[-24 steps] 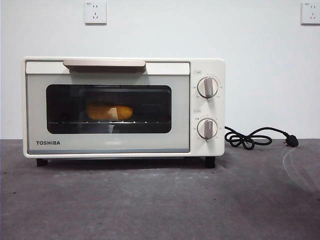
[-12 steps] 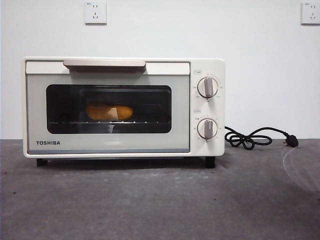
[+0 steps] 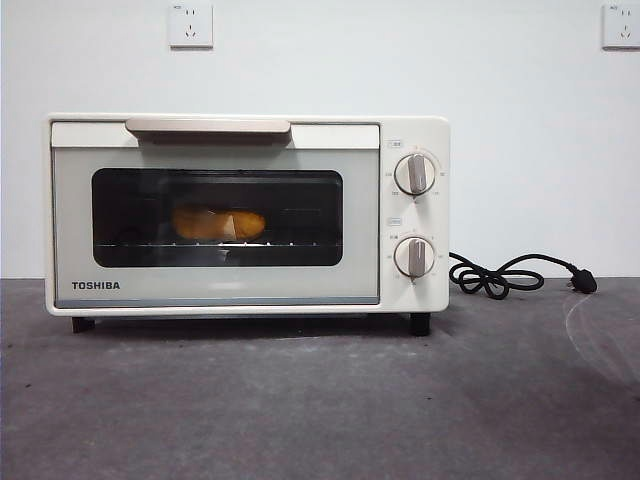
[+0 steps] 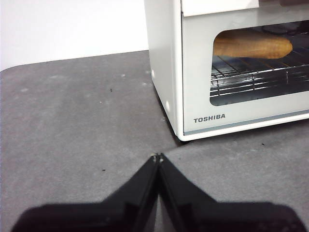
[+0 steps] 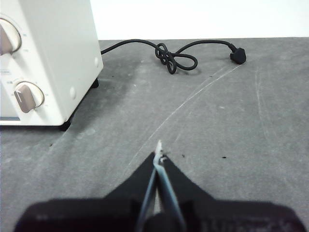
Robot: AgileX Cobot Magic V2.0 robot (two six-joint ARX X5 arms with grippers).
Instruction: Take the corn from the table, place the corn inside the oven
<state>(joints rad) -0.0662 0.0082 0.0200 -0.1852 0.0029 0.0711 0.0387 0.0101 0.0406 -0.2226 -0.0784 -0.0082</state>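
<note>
The cream-white TOSHIBA oven (image 3: 240,300) stands on the dark grey table (image 3: 320,400) with its glass door closed. Through the window the yellow-orange corn (image 3: 218,223) lies on the wire rack inside; the left wrist view shows the same corn (image 4: 251,44) behind the glass of the oven (image 4: 207,116). My left gripper (image 4: 158,157) is shut and empty, low over the table off the oven's left front corner. My right gripper (image 5: 158,155) is shut and empty too, over the table to the right of the oven (image 5: 48,58). Neither arm shows in the front view.
A coiled black cord (image 3: 500,277) with its plug lies on the table right of the oven, also seen as the cord (image 5: 171,57) in the right wrist view. Two wall sockets (image 3: 190,25) sit on the white wall behind.
</note>
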